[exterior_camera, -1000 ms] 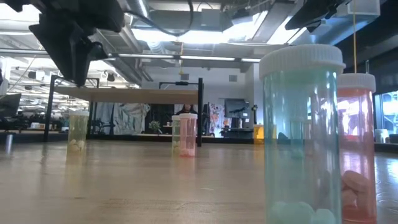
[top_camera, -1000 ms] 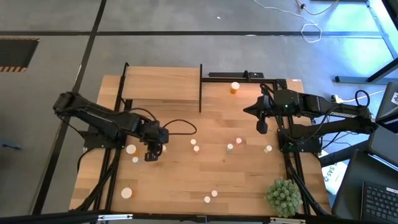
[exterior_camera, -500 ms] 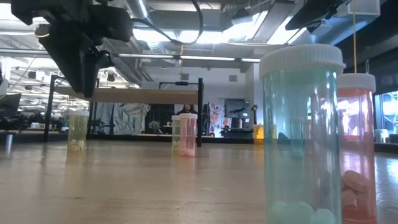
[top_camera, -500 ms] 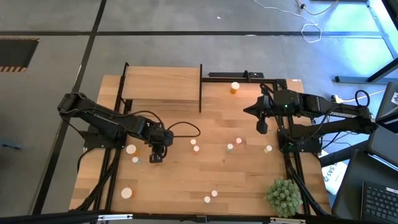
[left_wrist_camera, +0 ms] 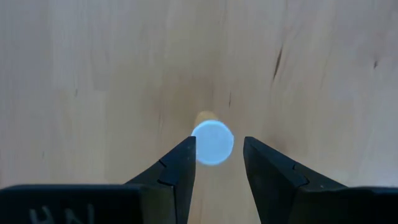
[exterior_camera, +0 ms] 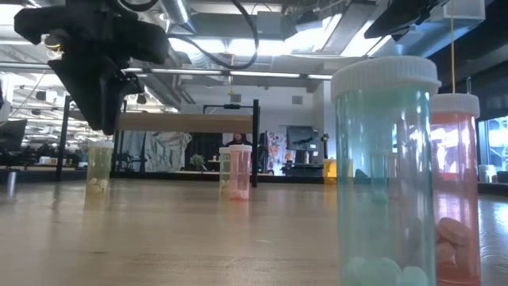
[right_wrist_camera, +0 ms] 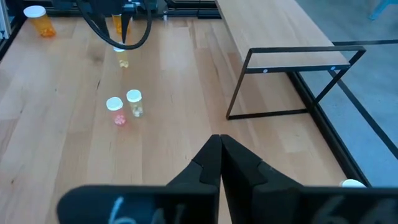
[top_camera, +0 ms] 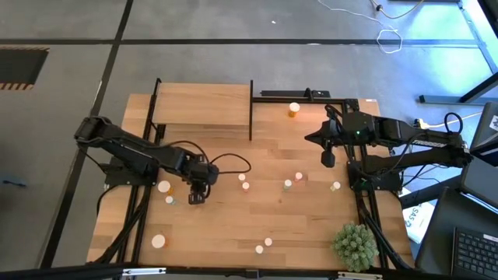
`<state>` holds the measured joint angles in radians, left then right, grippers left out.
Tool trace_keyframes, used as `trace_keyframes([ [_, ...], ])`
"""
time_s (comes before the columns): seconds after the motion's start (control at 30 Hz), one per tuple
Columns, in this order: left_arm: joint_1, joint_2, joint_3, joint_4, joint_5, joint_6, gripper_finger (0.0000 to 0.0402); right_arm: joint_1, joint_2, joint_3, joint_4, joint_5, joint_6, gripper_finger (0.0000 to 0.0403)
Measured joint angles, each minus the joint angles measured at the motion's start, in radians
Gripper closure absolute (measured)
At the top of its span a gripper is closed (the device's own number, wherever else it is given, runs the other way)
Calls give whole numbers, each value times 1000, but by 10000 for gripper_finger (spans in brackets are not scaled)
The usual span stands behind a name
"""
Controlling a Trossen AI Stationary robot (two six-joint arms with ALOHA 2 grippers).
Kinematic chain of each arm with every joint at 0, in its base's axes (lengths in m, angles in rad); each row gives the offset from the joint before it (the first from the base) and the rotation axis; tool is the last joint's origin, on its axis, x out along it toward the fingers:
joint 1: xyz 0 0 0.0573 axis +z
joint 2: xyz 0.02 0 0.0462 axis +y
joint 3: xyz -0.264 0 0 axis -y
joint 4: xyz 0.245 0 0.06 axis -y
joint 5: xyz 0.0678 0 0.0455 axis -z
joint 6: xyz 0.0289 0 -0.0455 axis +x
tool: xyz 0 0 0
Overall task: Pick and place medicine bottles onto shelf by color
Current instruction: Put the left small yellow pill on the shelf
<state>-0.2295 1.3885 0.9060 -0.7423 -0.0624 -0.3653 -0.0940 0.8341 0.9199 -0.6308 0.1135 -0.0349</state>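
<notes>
Left tool hangs over the desk with fingers parted on either side of a small white-capped yellowish bottle, apart from it, not gripping. Right tool is clenched empty, hovering near the desk's right side. Shelf stands at the back left; other bottles sit scattered mid-desk, an orange bottle behind.

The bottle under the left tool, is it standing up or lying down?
Standing up. The left wrist view looks straight down on the bottle's round white cap, between the open left tool's fingers.
</notes>
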Motion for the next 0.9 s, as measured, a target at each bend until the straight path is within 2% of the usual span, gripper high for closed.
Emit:
trace_keyframes([
  [0.9, 0, 0, -21, -4, -8, 0, 272, 0, 0, 0, 0, 0, -2, 390],
])
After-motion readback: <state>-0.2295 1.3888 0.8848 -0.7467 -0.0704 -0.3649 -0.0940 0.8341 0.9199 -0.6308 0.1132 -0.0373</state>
